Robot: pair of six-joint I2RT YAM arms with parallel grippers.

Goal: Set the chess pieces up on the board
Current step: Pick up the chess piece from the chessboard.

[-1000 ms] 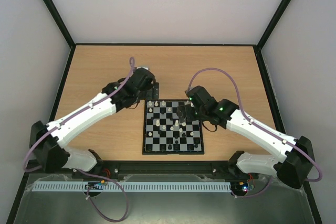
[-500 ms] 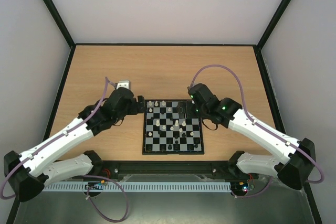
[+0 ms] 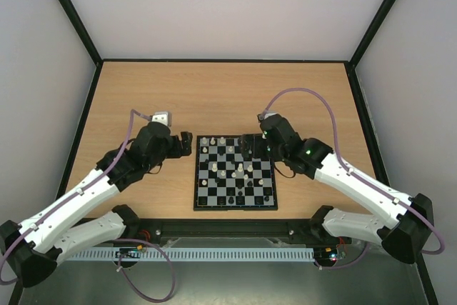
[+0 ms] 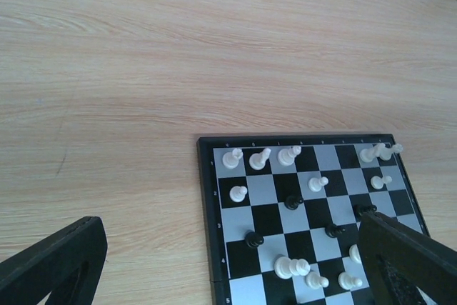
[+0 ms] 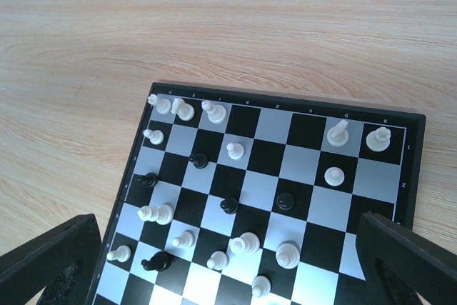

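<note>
The board [image 3: 235, 208] lies at the table's near middle, with cream-white pieces [image 3: 222, 141] and black pieces [image 3: 266, 197] scattered over its squares. My left gripper [image 3: 187, 141] is open and empty, just left of the board's far left corner. In the left wrist view [image 4: 228, 276] its jaws stand wide apart over the board's edge [image 4: 206, 212], near a white piece [image 4: 233, 157] and a black pawn [image 4: 253, 239]. My right gripper [image 3: 248, 146] is open and empty above the board's far right part. Its wrist view [image 5: 225, 262] shows the board [image 5: 285, 96], white pieces [image 5: 214, 112] and a black piece [image 5: 285, 201].
The wooden table [image 3: 214, 91] is ringed by a black frame and pale walls. A grey slotted rail [image 3: 214, 253] runs along the near edge between the arm bases. Purple cables loop over both arms.
My left arm has drawn back leftward and toward the near side, away from the board's far left corner. My right gripper has shifted slightly toward the board's far edge.
</note>
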